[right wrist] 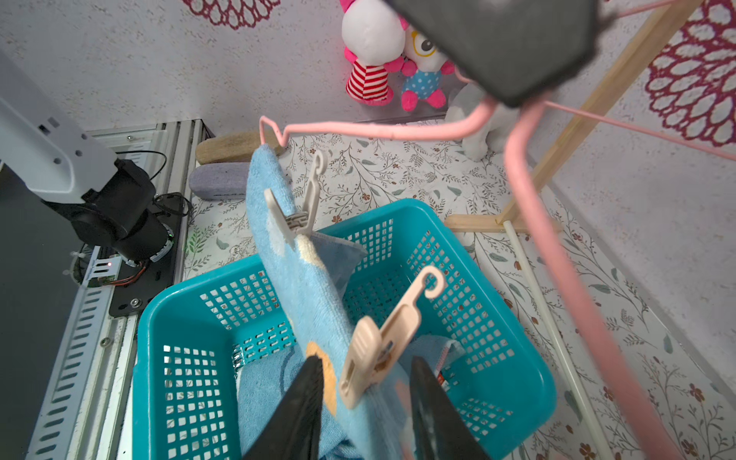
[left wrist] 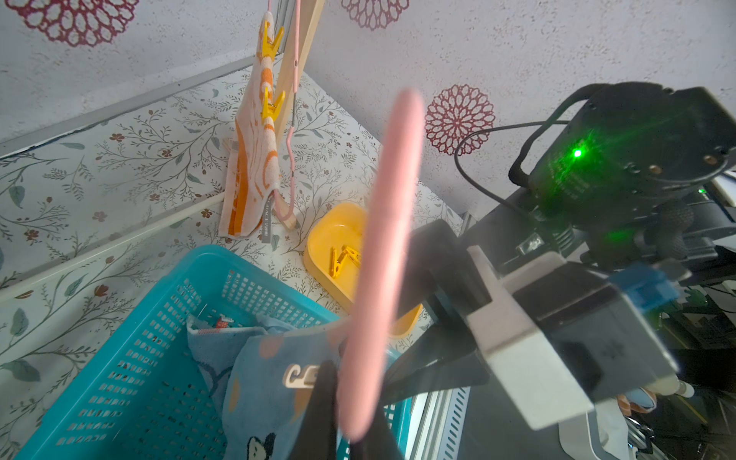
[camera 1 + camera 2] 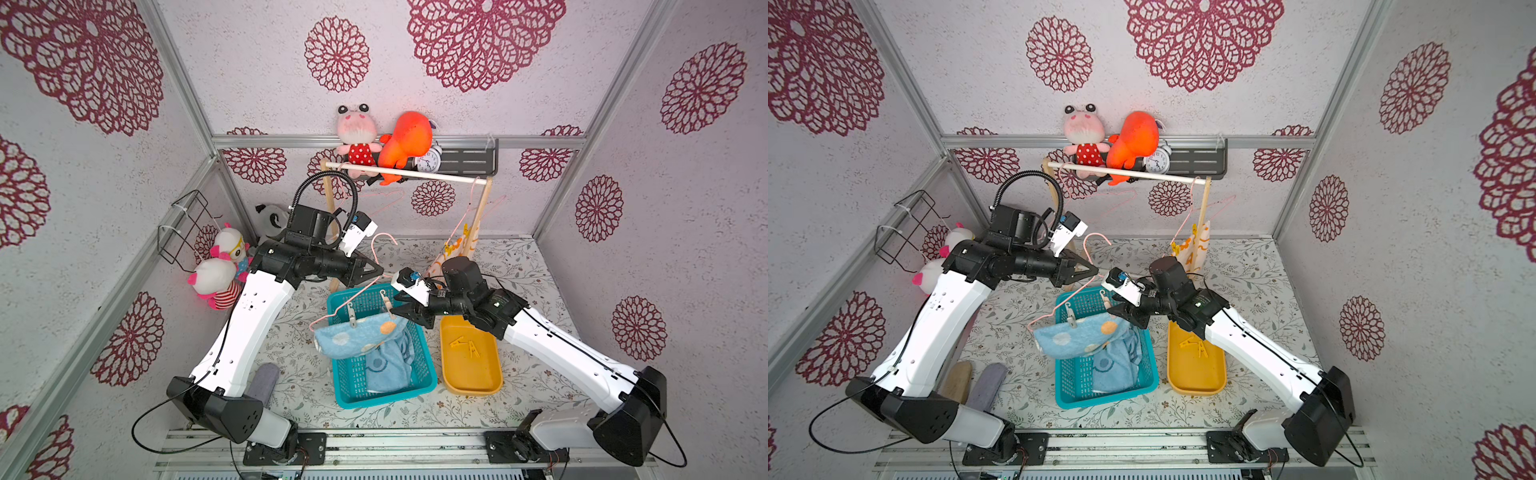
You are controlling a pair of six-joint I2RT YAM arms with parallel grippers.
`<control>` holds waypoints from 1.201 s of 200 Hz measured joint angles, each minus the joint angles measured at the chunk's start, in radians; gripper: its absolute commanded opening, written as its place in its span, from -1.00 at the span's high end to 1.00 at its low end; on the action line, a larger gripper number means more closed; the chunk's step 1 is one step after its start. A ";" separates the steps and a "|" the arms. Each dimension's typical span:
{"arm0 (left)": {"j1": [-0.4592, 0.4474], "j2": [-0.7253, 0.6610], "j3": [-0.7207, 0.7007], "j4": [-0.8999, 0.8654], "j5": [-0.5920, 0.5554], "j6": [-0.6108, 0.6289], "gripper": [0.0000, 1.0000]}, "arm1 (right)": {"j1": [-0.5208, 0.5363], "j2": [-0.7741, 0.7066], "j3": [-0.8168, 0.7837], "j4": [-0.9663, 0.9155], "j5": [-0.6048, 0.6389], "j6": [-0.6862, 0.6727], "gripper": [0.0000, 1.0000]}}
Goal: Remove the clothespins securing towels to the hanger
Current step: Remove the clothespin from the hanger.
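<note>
Partway: two yellow clothespins (image 3: 465, 345) sit in the yellow tray (image 3: 490, 374), near right.
Our left gripper (image 3: 376, 270) clamps the pink hanger (image 3: 357, 297). The right gripper (image 1: 366, 362), jaws apart, straddles a beige clothespin (image 1: 378, 342) on the blue towel (image 3: 353, 340), mid-scene. Four left clipped.

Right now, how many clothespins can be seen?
6: two beige clothespins on the blue towel over the basket, two yellow ones in the yellow tray, two yellow ones on the white towel at the rack. Others may be hidden.
</note>
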 measured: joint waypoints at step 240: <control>0.010 0.017 -0.001 0.006 0.006 -0.005 1.00 | 0.021 -0.023 -0.100 0.003 -0.124 0.044 0.19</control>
